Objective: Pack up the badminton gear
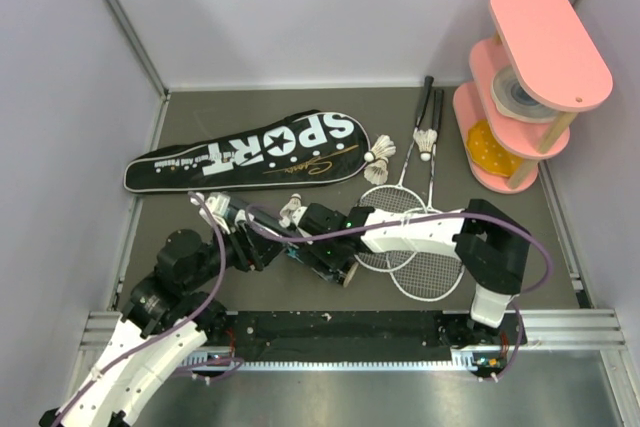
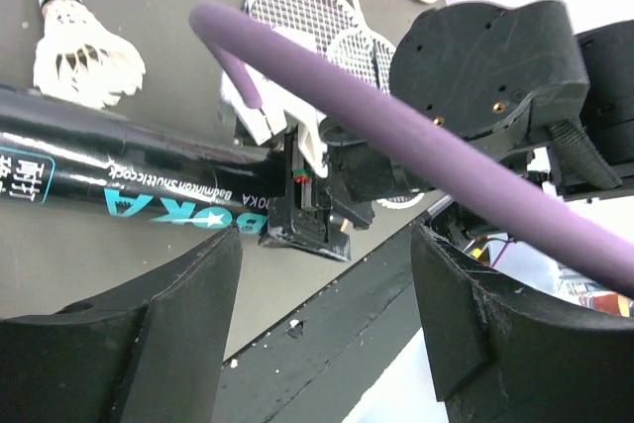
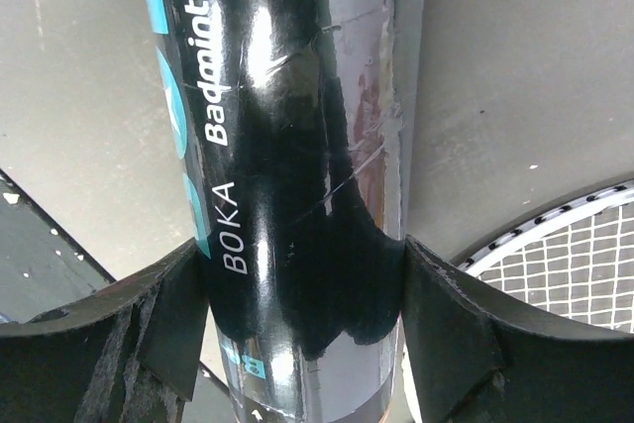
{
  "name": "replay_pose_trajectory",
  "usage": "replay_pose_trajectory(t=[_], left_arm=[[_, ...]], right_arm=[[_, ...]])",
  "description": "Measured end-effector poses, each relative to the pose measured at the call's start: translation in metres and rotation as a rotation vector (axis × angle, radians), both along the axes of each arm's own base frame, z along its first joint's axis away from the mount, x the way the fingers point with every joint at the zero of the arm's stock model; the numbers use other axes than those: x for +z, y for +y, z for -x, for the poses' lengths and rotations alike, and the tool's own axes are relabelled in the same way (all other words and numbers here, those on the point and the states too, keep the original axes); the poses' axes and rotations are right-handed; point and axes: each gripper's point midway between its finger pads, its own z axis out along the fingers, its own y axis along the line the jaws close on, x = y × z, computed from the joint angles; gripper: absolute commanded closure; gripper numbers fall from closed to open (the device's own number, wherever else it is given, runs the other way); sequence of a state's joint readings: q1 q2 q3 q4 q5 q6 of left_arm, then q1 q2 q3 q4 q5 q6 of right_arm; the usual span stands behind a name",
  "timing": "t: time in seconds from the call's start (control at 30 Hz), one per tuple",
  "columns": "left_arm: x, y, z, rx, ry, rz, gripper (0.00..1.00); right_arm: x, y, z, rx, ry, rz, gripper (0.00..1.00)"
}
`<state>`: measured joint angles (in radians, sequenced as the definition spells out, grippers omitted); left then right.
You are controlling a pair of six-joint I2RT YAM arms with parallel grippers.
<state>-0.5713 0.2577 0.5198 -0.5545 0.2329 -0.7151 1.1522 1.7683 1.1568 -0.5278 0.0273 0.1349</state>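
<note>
The long black shuttle tube [image 3: 287, 146] lies on the mat near the front, and my right gripper [image 3: 302, 314] is shut on it, a pad pressed to each side. My left gripper [image 2: 327, 324] hangs open and empty above the tube [image 2: 119, 185]. One white shuttlecock [image 2: 79, 52] rests beside the tube; three more [image 1: 380, 152] [image 1: 428, 142] lie near the racket shafts. Two silver rackets [image 1: 425, 257] overlap at the right. The black SPORT bag [image 1: 250, 152] lies at the back.
A pink tiered stand [image 1: 530, 87] stands in the back right corner. A purple cable [image 2: 396, 126] arches across the left wrist view. The black front rail [image 1: 340, 325] runs along the near edge, and grey walls enclose the mat.
</note>
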Motion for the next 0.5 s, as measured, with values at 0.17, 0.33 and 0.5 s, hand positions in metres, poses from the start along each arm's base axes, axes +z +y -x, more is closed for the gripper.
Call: replay_pose_trajectory(t=[0.17, 0.33, 0.5], left_arm=[[0.022, 0.004, -0.001, 0.012, -0.062, 0.006, 0.27], [0.046, 0.010, 0.000, 0.022, -0.128, 0.001, 0.27], [0.079, 0.005, 0.001, -0.021, -0.190, 0.003, 0.29]], right_arm=[[0.011, 0.007, 0.007, -0.021, 0.010, -0.043, 0.59], [0.080, 0.015, 0.013, -0.121, 0.017, -0.289, 0.69], [0.174, 0.014, 0.006, -0.280, 0.088, -0.716, 0.72]])
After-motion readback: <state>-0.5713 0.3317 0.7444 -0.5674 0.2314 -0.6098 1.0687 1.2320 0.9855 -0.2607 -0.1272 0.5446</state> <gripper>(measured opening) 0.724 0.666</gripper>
